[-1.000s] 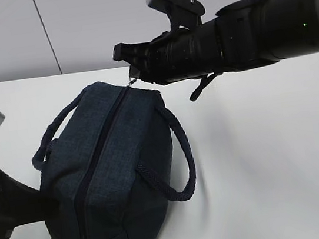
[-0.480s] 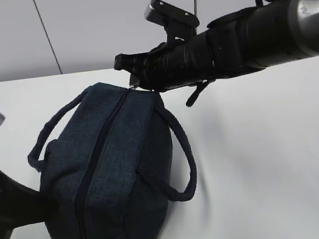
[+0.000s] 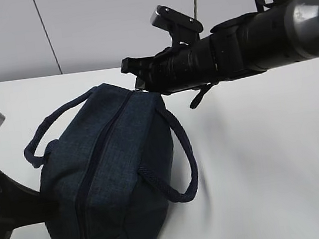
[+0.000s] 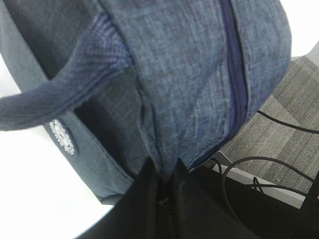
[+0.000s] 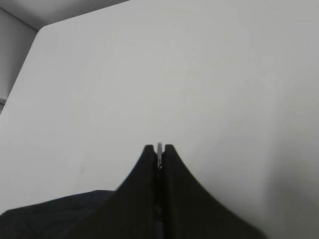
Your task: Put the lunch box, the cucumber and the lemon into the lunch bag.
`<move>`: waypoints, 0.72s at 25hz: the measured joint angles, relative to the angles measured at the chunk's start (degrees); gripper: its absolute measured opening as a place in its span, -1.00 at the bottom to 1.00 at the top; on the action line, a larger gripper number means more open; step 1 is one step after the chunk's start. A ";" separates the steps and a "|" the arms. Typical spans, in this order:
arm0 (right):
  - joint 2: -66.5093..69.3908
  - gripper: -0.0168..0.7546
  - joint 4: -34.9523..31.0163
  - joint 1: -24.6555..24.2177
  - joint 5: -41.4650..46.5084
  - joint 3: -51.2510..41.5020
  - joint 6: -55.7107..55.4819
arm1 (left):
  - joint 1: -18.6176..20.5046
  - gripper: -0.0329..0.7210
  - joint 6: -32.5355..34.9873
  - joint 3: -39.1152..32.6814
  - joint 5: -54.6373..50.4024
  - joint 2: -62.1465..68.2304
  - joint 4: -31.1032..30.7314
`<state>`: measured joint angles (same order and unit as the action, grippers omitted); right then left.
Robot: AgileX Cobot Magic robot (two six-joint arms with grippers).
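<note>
The step in hand is closing the lunch bag (image 3: 111,174): its top zipper (image 3: 102,154) looks closed along the whole length, and no lunch box, cucumber or lemon shows in any view. The bag sits on the white bench (image 3: 272,157), lower left in the exterior view, handles flopped to either side.

The right claw (image 3: 137,82) is at the bag's far end, pressed together on a thin silver sliver (the zipper pull (image 5: 159,149), by my judgement) that shows between its fingers in the right wrist view. The left claw (image 4: 167,174) is at the near end, pinching a fold of the bag's fabric to anchor it.

Next, I judge, the right claw must let go of the pull and the left claw must let go of the bag.
</note>
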<state>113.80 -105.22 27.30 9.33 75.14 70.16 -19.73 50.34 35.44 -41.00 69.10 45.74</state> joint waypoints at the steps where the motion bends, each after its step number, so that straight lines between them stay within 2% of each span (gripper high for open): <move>1: 0.10 -0.96 0.00 0.01 0.11 0.00 0.00 | 0.00 -0.93 0.00 0.00 0.00 0.00 0.00; 18: 0.72 -0.96 0.00 -0.87 2.90 0.00 0.00 | 0.00 -0.93 0.00 0.00 -0.09 0.00 1.16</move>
<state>114.52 -105.22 26.43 12.23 75.14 70.16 -19.73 50.34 35.44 -41.09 69.10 46.90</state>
